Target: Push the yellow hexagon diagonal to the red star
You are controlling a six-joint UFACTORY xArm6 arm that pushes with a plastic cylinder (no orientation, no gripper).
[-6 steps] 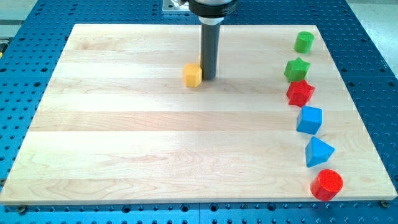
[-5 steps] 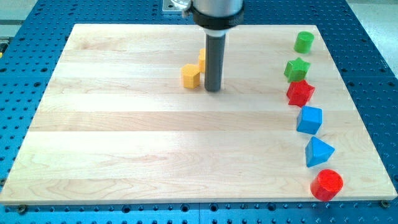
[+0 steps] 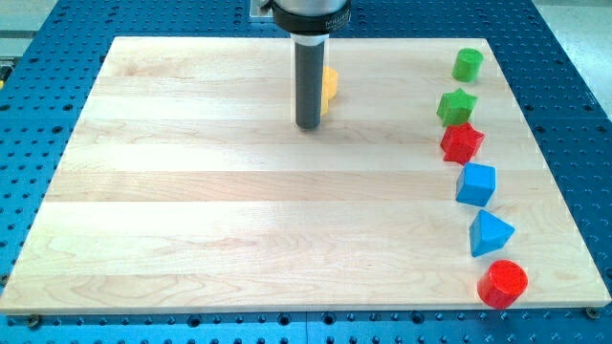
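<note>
My tip [image 3: 307, 125] by the yellow block

The yellow block [image 3: 328, 85] peeks out at 1 o'clock (no claw here); red star [image 3: 462, 142] sits far at 3 o'clock.

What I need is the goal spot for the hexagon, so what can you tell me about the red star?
The red star is a small, chunky, solid-red block that looks like plastic. It lies flat on the wooden board near the view's right edge. The green star sits just above it, touching or nearly so. The blue cube sits just below it, close, but contact is unclear. My tip is well off to the view's left.
</note>
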